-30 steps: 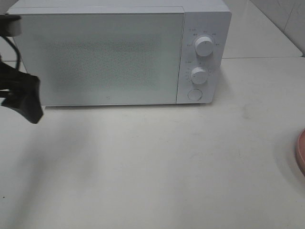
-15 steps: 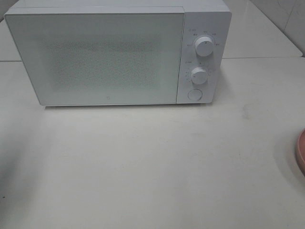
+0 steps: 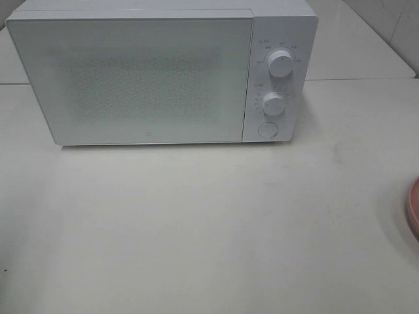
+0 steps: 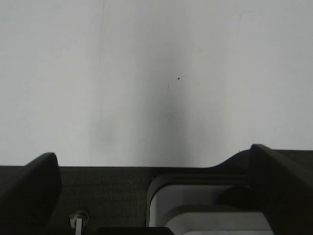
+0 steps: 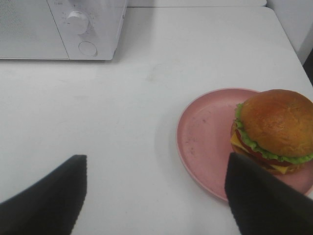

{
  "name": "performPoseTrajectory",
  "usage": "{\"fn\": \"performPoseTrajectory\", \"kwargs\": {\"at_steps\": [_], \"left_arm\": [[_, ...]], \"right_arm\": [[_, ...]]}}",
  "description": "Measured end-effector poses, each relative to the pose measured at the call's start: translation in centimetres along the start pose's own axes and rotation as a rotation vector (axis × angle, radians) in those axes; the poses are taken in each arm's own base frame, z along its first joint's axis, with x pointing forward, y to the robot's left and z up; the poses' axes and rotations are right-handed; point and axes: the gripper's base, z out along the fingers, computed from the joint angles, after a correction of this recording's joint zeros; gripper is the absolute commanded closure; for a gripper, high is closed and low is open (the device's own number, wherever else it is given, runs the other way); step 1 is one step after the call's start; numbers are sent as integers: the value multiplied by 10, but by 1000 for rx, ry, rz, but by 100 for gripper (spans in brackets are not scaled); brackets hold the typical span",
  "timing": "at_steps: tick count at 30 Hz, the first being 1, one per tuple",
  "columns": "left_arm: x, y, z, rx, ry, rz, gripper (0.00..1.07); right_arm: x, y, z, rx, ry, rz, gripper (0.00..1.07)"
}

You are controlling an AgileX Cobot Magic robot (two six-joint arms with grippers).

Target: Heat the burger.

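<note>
The burger (image 5: 275,129), with a golden-brown bun, green lettuce and a dark patty, sits on a round pink plate (image 5: 205,142) on the white table. My right gripper (image 5: 156,169) is open and empty, above the table short of the plate, with the burger ahead near one finger (image 5: 259,196). My left gripper (image 4: 151,164) is open and empty at the white table's near edge. The white microwave (image 3: 144,78) stands at the back with its door shut. In the exterior high view only the plate's edge (image 3: 414,209) shows at the far right. The burger and both grippers are out of that view.
The microwave's panel has two knobs (image 3: 280,63) (image 3: 273,103) and a round button (image 3: 266,129). The microwave's corner also shows in the right wrist view (image 5: 88,29). The table's far edge and a tiled wall (image 3: 393,19) are at the back right.
My left arm, at the left edge by the microwave a second ago, has pulled out of the exterior high view. The microwave and plate have not moved.
</note>
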Motion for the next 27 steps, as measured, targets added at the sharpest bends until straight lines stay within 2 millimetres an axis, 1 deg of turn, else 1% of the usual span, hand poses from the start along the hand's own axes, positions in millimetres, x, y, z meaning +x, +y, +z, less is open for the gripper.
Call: {"fn": "performPoseTrajectory", "kwargs": {"at_steps": [2,3,4,5,6,8,9,10,12,13,14,16,17,19,27], "left_arm": [[21,-1,-7,-5,-120,12,9],[21,-1,-7,-5,-120,12,9],[26,-1,-8,-7,-145,14,9],[36,-2,-14,-7,-209,22,9],[36,-2,-14,-7,-209,22,9],[47,-3,-25,-9,-316,35,9],[47,-3,-25,-9,-316,35,9],[55,-3,-32,-17,-384,45,9],[58,-4,-34,-17,-410,48,9],[65,-4,-40,-19,-467,55,9],[65,-4,-40,-19,-467,55,9],[75,-5,-46,-22,-548,66,9],[75,-5,-46,-22,-548,66,9],[84,-5,-51,-28,-614,74,9],[98,-5,-58,-46,-713,88,9]], "right_arm": [[0,0,0,0,0,0,33],[0,0,0,0,0,0,33],[0,0,0,0,0,0,33],[0,0,0,0,0,0,33],[0,0,0,0,0,0,33],[0,0,0,0,0,0,33],[0,0,0,0,0,0,33],[0,0,0,0,0,0,33],[0,0,0,0,0,0,33],[0,0,0,0,0,0,33],[0,0,0,0,0,0,33],[0,0,0,0,0,0,33],[0,0,0,0,0,0,33],[0,0,0,0,0,0,33],[0,0,0,0,0,0,33]]}}
